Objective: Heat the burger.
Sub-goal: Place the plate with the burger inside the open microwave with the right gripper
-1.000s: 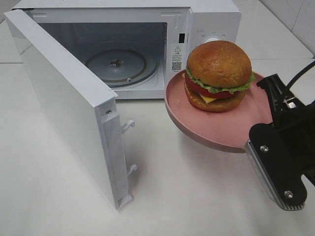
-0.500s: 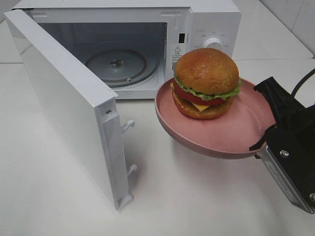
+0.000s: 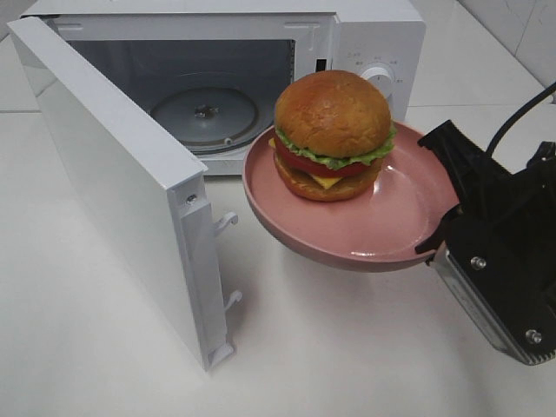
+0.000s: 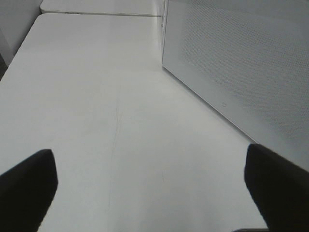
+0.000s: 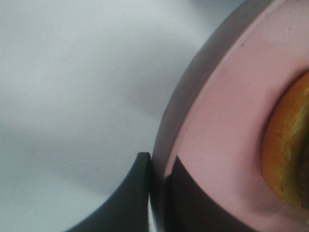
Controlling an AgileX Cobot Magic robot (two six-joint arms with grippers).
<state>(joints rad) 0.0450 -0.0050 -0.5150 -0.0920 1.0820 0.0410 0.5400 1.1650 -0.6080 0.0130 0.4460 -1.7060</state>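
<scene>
The burger [image 3: 332, 132], with a glossy golden-brown bun, lettuce, tomato and cheese, stands on a round pink plate [image 3: 382, 234]. My right gripper [image 3: 445, 228] is shut on the plate's right rim and holds it in the air in front of the open white microwave [image 3: 365, 35]. The glass turntable [image 3: 205, 115] inside is bare. In the right wrist view the dark fingers [image 5: 186, 193] clamp the pink rim [image 5: 212, 111], with the bun's edge [image 5: 287, 150] beside. My left gripper [image 4: 149, 186] is open over bare table, next to the microwave door [image 4: 241, 72].
The microwave door [image 3: 113, 182] stands swung open to the left, jutting toward the table's front. The control dial [image 3: 379, 76] is partly hidden behind the burger. The white table [image 3: 347, 347] lies below the plate.
My right gripper has carried the plate and burger left and slightly up, toward the microwave opening. The left arm has not visibly moved.
</scene>
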